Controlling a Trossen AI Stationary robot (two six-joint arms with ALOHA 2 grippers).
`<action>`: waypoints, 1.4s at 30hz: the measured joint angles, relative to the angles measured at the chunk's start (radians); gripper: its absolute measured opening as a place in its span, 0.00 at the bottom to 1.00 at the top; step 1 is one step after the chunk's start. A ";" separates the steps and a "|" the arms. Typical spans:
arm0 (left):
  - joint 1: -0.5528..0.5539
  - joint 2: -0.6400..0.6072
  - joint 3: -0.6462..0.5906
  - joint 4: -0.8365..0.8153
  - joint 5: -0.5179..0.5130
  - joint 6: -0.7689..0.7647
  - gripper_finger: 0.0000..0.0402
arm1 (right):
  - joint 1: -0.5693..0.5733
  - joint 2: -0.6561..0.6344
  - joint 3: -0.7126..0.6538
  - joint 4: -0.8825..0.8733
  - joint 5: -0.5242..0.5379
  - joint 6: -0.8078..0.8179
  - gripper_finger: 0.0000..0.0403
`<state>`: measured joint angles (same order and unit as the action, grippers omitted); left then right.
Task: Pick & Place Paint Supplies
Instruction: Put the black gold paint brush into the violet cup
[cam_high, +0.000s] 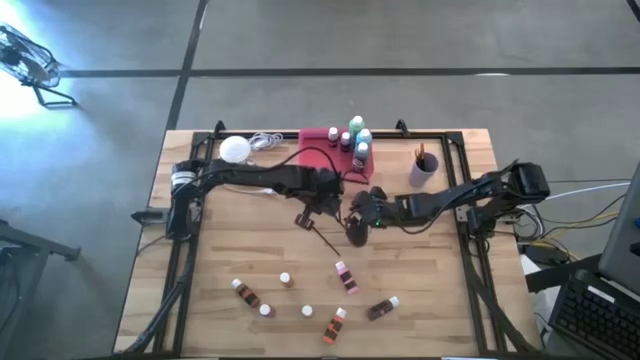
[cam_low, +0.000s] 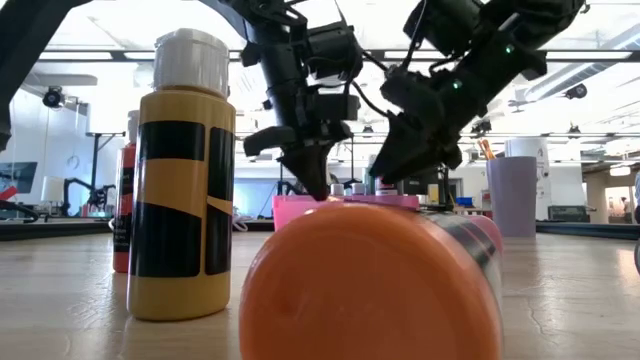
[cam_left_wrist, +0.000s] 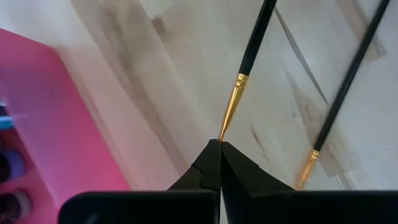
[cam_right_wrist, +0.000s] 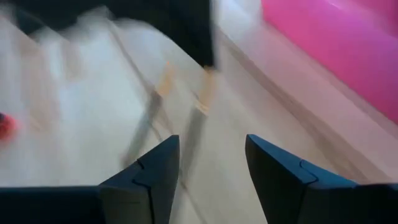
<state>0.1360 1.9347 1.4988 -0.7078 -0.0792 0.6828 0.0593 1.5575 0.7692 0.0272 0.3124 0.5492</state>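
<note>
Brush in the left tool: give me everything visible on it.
The paintbrush is thin, with a glossy black handle and a gold metal ferrule tapering to its tip. The left tool is shut on that tip end, so any bristles are hidden between the fingers. The handle runs away from the tool over the pale wooden table. The dark line beside it is a second paintbrush. The pink tray lies alongside, not touching.

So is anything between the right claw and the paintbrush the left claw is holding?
Nothing visible. The left claw is shut on the paintbrush by its bristle end, handle hanging over bare wood. The right claw is open beside it near the table's middle, with only tabletop between. The pink tray sits behind both.
</note>
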 joint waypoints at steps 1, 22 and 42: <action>0.000 0.000 0.008 -0.001 0.000 0.001 0.00 | 0.003 0.005 0.002 0.029 -0.003 0.001 0.44; -0.002 -0.008 0.102 -0.036 0.006 0.017 0.00 | 0.008 0.061 0.004 0.058 0.012 0.000 0.07; 0.023 -0.045 0.100 -0.070 -0.129 -0.052 0.26 | 0.021 0.030 0.005 -0.121 0.079 0.037 0.03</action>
<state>0.1586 1.8901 1.5989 -0.7780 -0.2082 0.6305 0.0802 1.5870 0.7744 -0.0940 0.3919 0.5858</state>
